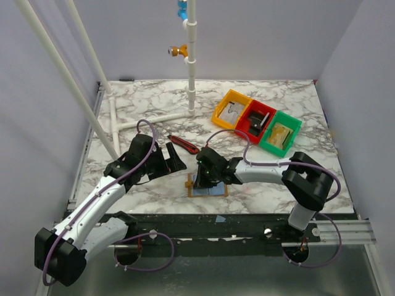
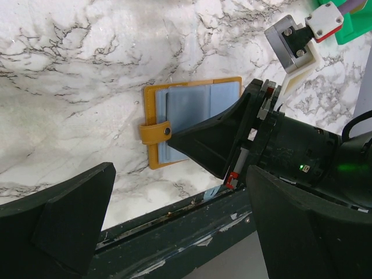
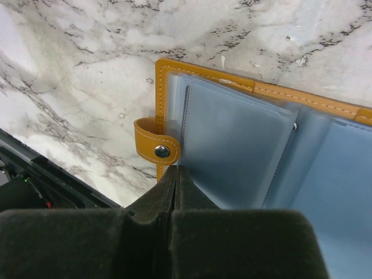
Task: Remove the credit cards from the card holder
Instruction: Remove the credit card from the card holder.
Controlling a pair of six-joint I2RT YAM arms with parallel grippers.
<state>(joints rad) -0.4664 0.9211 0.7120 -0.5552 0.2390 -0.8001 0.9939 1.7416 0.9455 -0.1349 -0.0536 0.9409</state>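
The card holder lies open on the marble near the table's front edge, mustard-brown outside with a grey-blue lining. A pale blue plastic sleeve shows flat in its left half, and the snap strap sticks out beside it. My right gripper is shut, its tips against the holder's near edge right next to the strap; nothing shows between the fingers. From the left wrist view the right gripper lies across the holder. My left gripper hangs wide open over the marble, left of the holder, holding nothing.
A red-and-black utility knife lies just behind the holder. Orange, red and green bins stand in a row at the back right. A white pipe frame rises at the back. A dark rail runs along the front edge.
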